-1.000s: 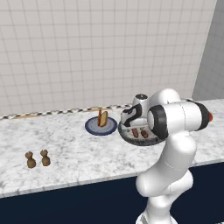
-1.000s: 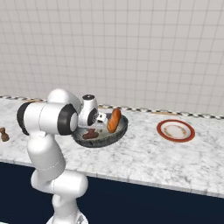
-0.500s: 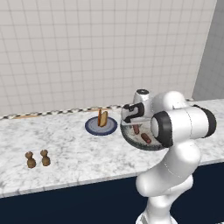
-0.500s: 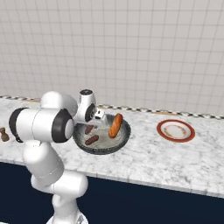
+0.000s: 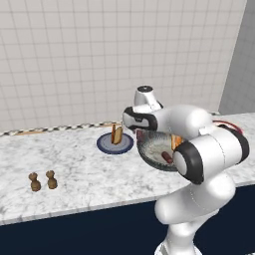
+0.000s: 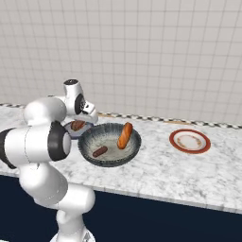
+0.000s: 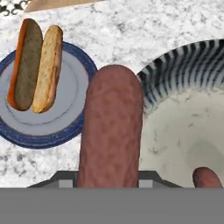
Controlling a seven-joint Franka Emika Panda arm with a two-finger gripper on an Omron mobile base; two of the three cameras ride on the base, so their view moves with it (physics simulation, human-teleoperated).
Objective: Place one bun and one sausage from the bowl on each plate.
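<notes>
While the gripper is closed on a sausage, the hand view shows that sausage standing lengthwise between the jaws, above the gap between the blue plate and the bowl. The fingertips themselves are partly hidden behind the sausage.

Task status, judged from the current layout:
- Blue plate: one bun lies on it, split open. The sausage for this plate is held in the gripper and not yet set down.
- Bowl: one bun leans against the inner wall, and one sausage lies on the floor of the bowl.
- White plate with red rim: it sits well apart on the counter, to the right of the bowl, and awaits both items.

Limits of view: the arm covers part of the bowl in the left base view. Two small brown objects stand on the counter far to the left; their identity cannot be determined.
</notes>
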